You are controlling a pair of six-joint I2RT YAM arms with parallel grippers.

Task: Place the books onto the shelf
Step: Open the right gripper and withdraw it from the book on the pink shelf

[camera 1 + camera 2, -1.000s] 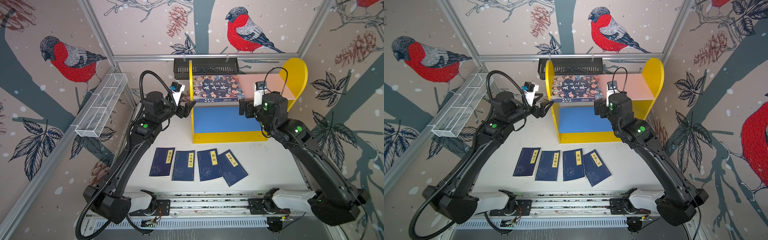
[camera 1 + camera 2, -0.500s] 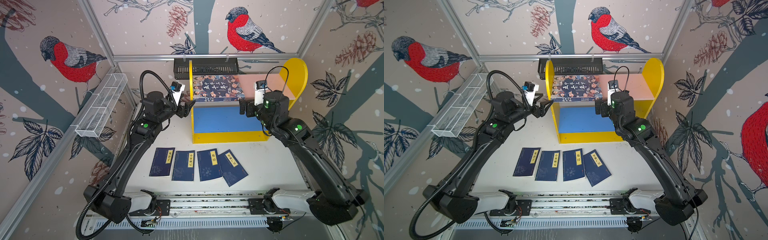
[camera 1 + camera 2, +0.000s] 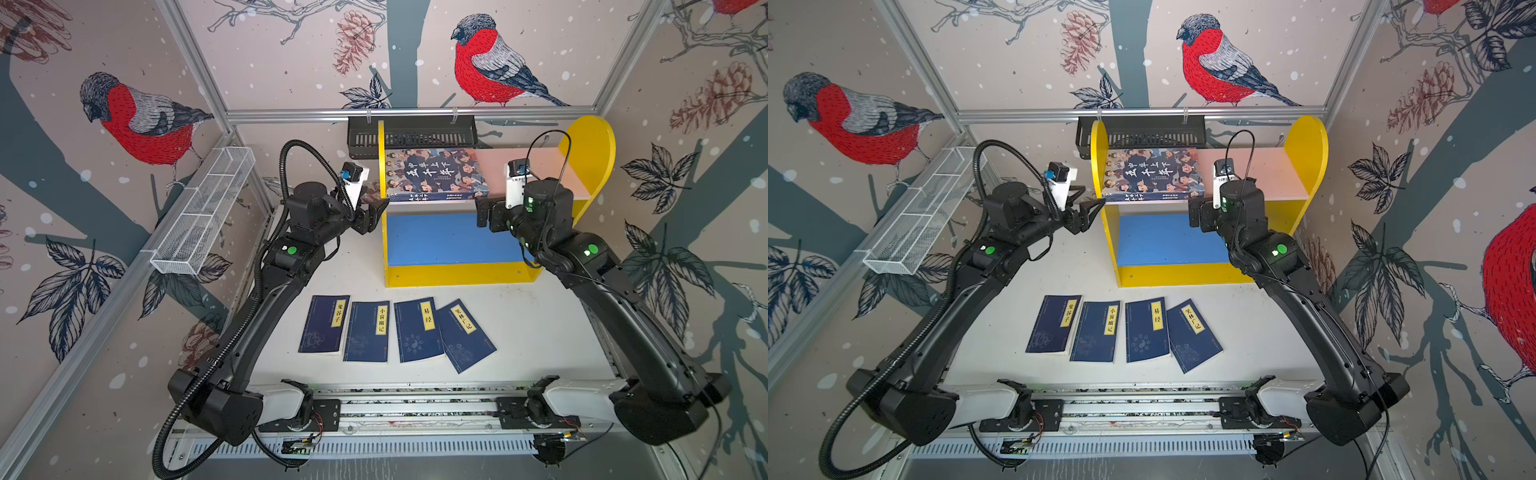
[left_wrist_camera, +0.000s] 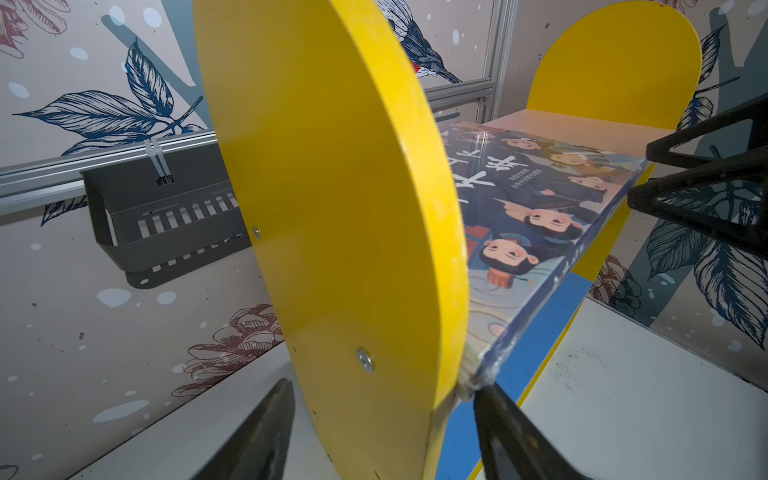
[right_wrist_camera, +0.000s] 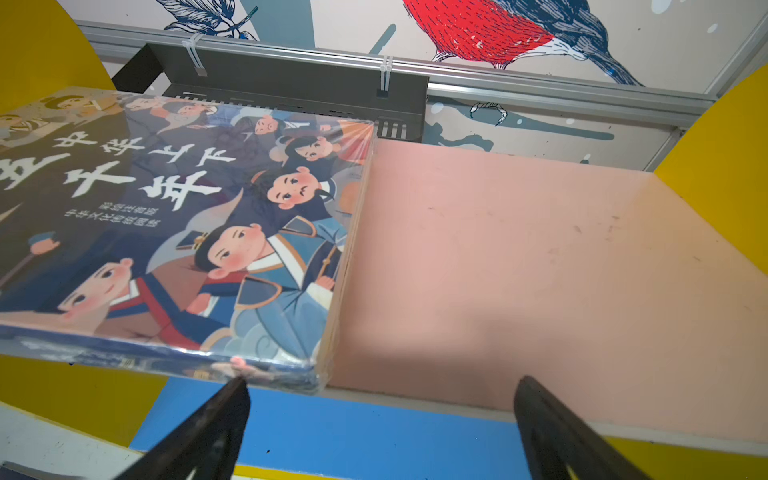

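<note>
On the pink board [image 3: 536, 174] the cartoon-faced book [image 3: 436, 172] is being left shelved, empty left gripper [image 4: 381, 384] being part-closed, empty right gripper [image 5: 382, 381] held wide.

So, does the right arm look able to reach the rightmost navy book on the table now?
Probably yes. The right end effector is open and empty at the shelf front, and the rightmost navy book lies flat on the table with nothing between.

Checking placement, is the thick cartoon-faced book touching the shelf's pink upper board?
Touching. The right wrist view shows the thick cartoon-faced book lying flat on the pink upper board, no gap beneath.
</note>
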